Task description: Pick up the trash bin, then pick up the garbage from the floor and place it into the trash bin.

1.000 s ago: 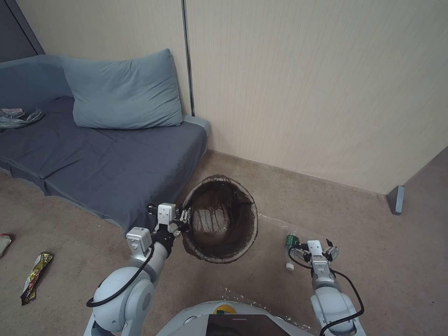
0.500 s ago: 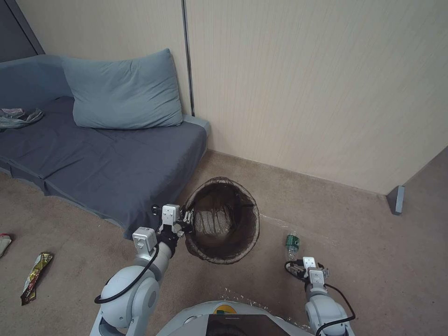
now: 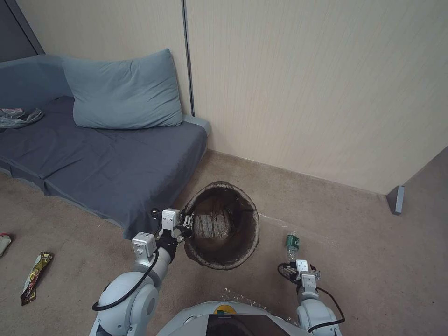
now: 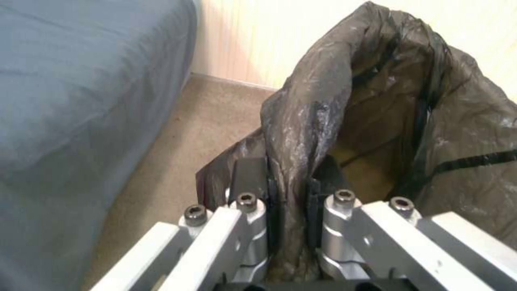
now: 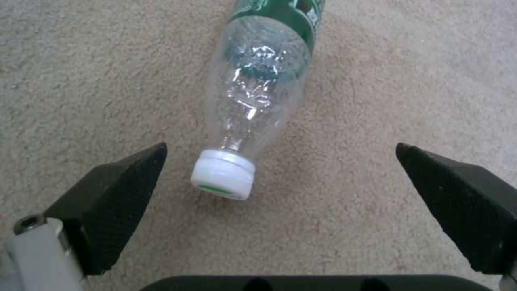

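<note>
The left gripper (image 3: 185,223) is pinching the rim of the bin (image 3: 223,225). In the left wrist view its two fingers (image 4: 253,178) are pressed tight on a fold of the brown bag (image 4: 323,101) that lines the bin, one finger outside and one inside. The bin is tipped, with its mouth turned up toward the head camera, just beside the corner of the sofa (image 3: 102,163). Its white wall is hidden under the bag, so you cannot see it.

The right gripper (image 3: 302,270) is low over the carpet (image 3: 364,261), close in front of the robot. Its two black fingers (image 5: 113,190) are spread wide and hold nothing. The bottle (image 5: 258,89) lies on the carpet between them but a bit farther out, not touching either one. Its white cap (image 5: 223,178) points back toward the gripper. The far end of the bottle, with a green label, is cut off at the edge of the right wrist view. In the head view the bottle (image 3: 292,245) sits just past the right gripper, to the right of the bin.

Far on the left lies a wrapper (image 3: 35,275) on the carpet, well apart from both grippers. Another scrap (image 3: 3,242) is cut off at the edge, and it is hard to tell what it is.
</note>
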`<state>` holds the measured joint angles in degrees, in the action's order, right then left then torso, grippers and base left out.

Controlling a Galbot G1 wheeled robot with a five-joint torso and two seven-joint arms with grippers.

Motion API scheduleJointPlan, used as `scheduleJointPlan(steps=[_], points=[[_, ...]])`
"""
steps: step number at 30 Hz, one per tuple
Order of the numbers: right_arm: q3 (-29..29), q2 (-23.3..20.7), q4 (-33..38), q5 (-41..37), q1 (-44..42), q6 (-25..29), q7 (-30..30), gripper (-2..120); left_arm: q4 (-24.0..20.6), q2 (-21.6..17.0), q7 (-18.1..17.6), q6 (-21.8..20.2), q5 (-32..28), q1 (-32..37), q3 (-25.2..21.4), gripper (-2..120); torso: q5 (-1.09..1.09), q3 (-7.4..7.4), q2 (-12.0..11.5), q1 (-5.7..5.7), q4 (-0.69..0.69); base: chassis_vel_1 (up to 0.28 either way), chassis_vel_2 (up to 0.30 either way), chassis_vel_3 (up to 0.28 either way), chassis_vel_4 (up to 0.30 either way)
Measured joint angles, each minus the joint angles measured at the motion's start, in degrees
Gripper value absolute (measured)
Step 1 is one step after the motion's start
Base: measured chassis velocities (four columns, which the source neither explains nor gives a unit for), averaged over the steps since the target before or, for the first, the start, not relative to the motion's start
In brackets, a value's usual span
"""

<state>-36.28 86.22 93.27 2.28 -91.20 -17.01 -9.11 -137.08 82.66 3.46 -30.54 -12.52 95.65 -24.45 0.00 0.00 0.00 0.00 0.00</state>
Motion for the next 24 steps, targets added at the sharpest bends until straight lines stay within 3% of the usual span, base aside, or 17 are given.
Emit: scheduleJointPlan(steps=[24], points=[[-0.12, -0.62, -6.88, 0.00, 5.14, 5.08, -0.06, 100, -1.18, 0.75, 0.22, 0.97, 2.70, 2.28, 0.43, 7, 0.01, 0.00, 0.00, 0.00, 0.00, 0.000, 0.000, 0.000, 0.000]])
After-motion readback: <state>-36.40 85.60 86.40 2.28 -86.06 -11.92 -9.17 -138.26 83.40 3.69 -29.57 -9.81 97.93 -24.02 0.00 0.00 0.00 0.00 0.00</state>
